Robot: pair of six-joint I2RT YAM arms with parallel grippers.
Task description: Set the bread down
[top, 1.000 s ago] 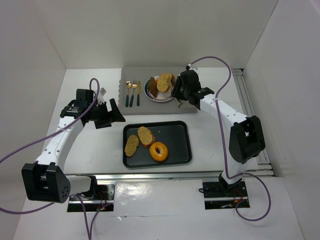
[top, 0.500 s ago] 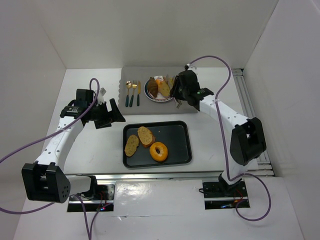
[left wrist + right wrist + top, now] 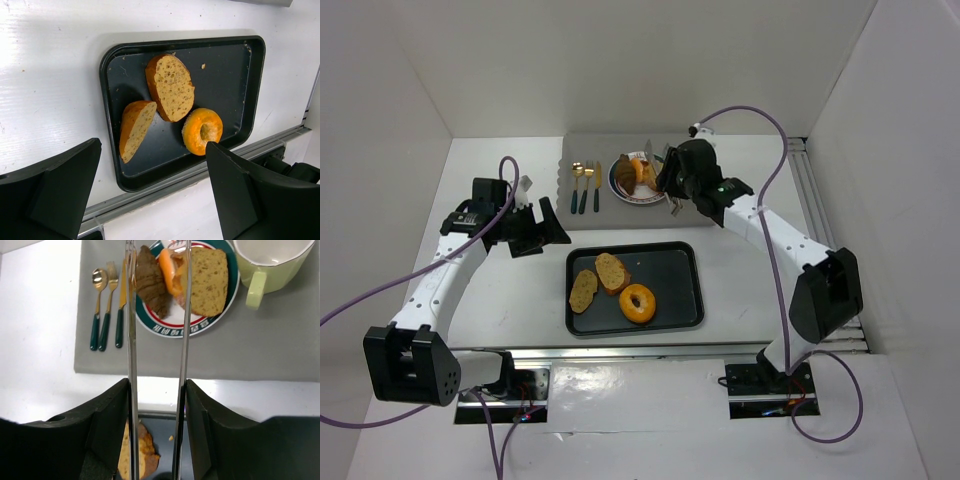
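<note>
A slice of bread [image 3: 207, 280] lies on the round plate [image 3: 172, 330] at the back, beside a brown pastry [image 3: 150, 282] and an orange piece [image 3: 168, 270]. My right gripper [image 3: 157, 390] is part open, holding metal tongs [image 3: 131, 315]; the two blades stand apart over the plate's left half, and the slice lies just outside the right blade. In the top view this gripper [image 3: 670, 185] hovers at the plate's [image 3: 616, 185] right side. My left gripper [image 3: 545, 228] is open and empty, left of the black tray [image 3: 680, 290].
The tray [image 3: 225, 75] holds two bread slices [image 3: 171, 87] [image 3: 134, 129] and an orange ring-shaped bun [image 3: 202, 131]. A green cup [image 3: 270, 265] and cutlery [image 3: 107, 305] flank the plate on a grey mat [image 3: 225, 350]. Walls close the table on three sides.
The bread slice held in the tongs above the plate a second ago now lies on the plate. My right gripper has shifted slightly left. The left arm has not moved.
</note>
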